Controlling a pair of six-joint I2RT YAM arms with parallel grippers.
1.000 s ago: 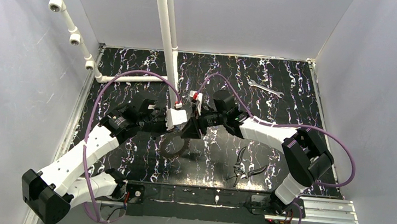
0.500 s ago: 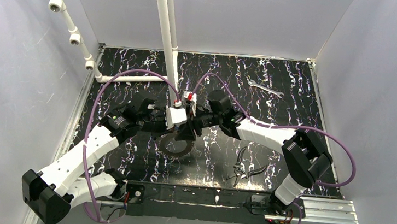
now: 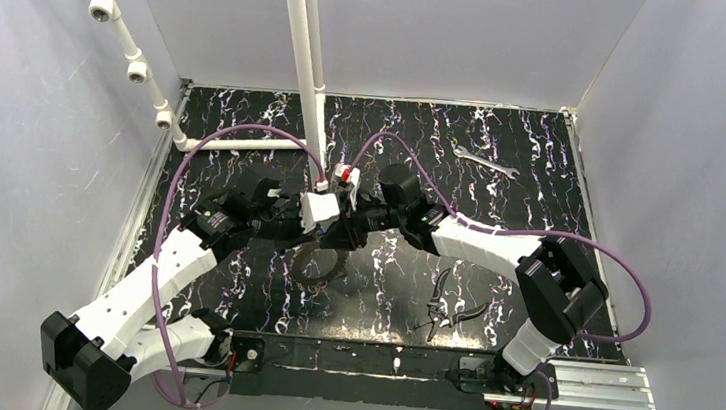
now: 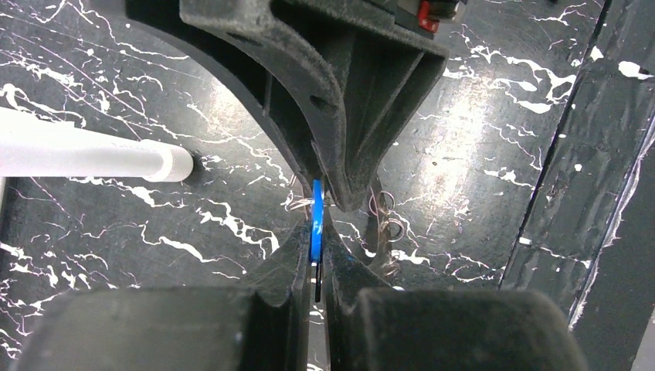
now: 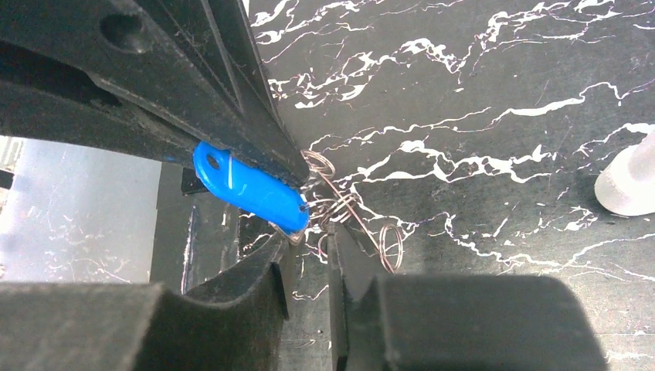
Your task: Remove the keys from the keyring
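While the left gripper (image 3: 328, 230) and right gripper (image 3: 344, 231) meet tip to tip over the table (image 3: 542, 182) from above, we see from the left wrist its jaws clamped on the blue-headed key (image 4: 315, 220), and from the right wrist the wire keyring (image 5: 340, 210) at the key's three o'clock, above narrow jaws whose grip we cannot tell.

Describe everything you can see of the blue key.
The blue key is a small, flat, oblong tag of glossy blue plastic, rounded at the ends, with a small hole near its free end. The left claw pinches its flat faces. Thin wire rings tangle at its other end, close to the right claw.
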